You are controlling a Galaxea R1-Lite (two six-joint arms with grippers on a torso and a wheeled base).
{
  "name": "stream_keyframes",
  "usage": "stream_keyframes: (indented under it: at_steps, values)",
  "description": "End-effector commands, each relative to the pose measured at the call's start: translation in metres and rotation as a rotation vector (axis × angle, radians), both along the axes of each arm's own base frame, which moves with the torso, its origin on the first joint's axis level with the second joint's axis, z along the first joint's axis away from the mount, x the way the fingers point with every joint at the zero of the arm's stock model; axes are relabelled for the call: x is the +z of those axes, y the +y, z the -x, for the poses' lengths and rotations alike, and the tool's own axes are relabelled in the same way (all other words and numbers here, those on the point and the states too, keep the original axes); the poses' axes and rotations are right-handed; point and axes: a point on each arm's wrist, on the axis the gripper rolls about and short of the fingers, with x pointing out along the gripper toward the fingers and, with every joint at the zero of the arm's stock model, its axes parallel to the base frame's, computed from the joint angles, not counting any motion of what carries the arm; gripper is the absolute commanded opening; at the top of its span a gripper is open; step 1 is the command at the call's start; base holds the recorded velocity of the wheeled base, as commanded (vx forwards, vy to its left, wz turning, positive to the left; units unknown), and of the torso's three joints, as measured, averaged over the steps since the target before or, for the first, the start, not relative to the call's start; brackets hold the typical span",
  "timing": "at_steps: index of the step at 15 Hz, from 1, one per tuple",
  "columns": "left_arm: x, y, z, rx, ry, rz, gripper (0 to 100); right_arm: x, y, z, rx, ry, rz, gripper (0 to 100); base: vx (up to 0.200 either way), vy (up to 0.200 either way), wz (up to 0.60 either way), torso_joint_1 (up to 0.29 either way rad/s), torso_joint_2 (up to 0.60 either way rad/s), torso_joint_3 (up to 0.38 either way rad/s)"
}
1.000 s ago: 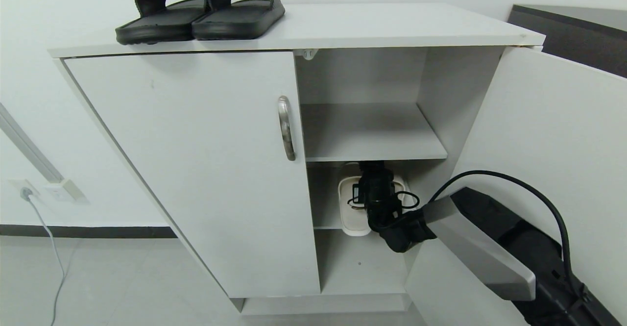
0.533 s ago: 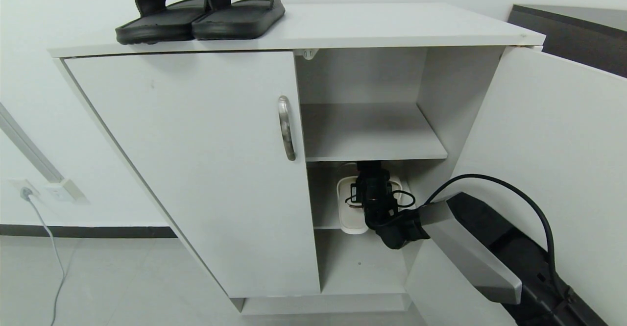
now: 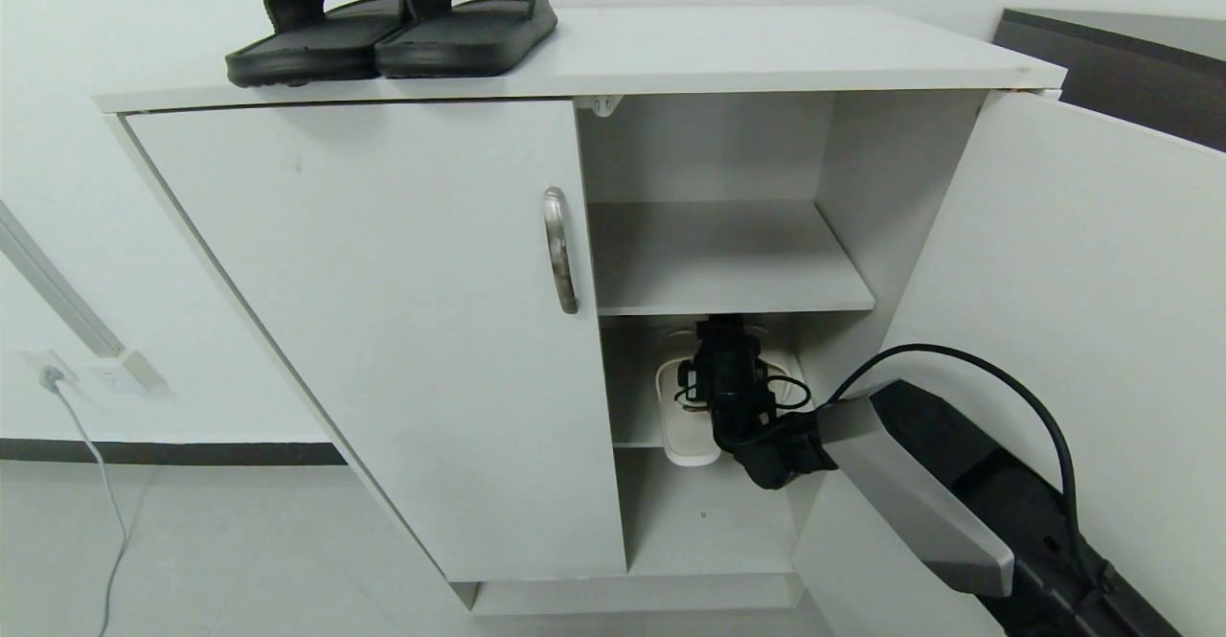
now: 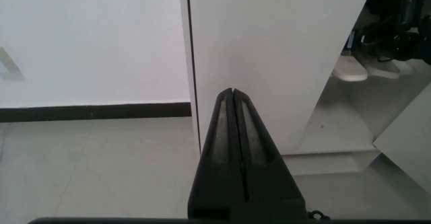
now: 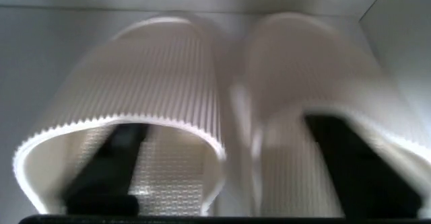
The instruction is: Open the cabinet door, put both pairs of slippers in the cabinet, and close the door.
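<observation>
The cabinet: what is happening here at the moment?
The right end effector is inside the cabinet, in the middle compartment. It is open, with a finger under each strap of the white slippers lying there. The black slippers sit on the cabinet top. The right door is open. The left end effector is shut, away from the slippers.

pair of slippers [image 3: 393,19] on top of the cabinet [image 3: 766,53] at its left end, second pair [image 3: 686,421] inside on the lower shelf [image 3: 634,436], right claw [image 3: 725,340] in over them, open door [image 3: 1082,263] off right
</observation>
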Motion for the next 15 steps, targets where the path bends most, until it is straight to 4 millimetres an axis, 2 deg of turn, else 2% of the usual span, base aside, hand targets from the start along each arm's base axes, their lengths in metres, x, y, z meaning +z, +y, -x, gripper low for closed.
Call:
stream_keyframes:
  at_steps: [1,5,7,10,13,15]
  values:
    - [0.000,0.000,0.000,0.001,0.001,0.000,0,0.005,-0.002,0.005,0.002,0.008,0.005,100,0.000,0.000,0.00,0.000,0.00,0.000]
    - [0.000,0.000,0.000,0.001,0.001,0.000,0,0.019,-0.005,0.031,0.018,0.000,0.001,100,0.000,0.000,0.00,0.000,0.00,0.000]
    - [0.000,0.000,0.000,0.000,0.000,0.000,0,0.032,-0.008,0.057,0.015,-0.022,-0.010,100,0.000,0.000,0.00,0.000,0.00,0.000]
    - [0.000,0.000,0.000,-0.004,0.000,-0.003,0,0.054,-0.016,0.121,0.077,-0.023,-0.008,100,0.000,0.000,0.00,0.000,0.00,0.000]
    - [0.000,0.000,0.000,-0.004,0.001,-0.003,0,0.054,-0.028,0.180,0.150,0.030,0.026,100,0.000,0.000,0.00,0.000,0.00,0.000]
    - [0.000,0.000,0.000,-0.004,0.001,-0.002,0,0.051,-0.034,0.207,0.189,0.030,0.025,100,0.000,0.000,0.00,0.000,0.00,0.000]
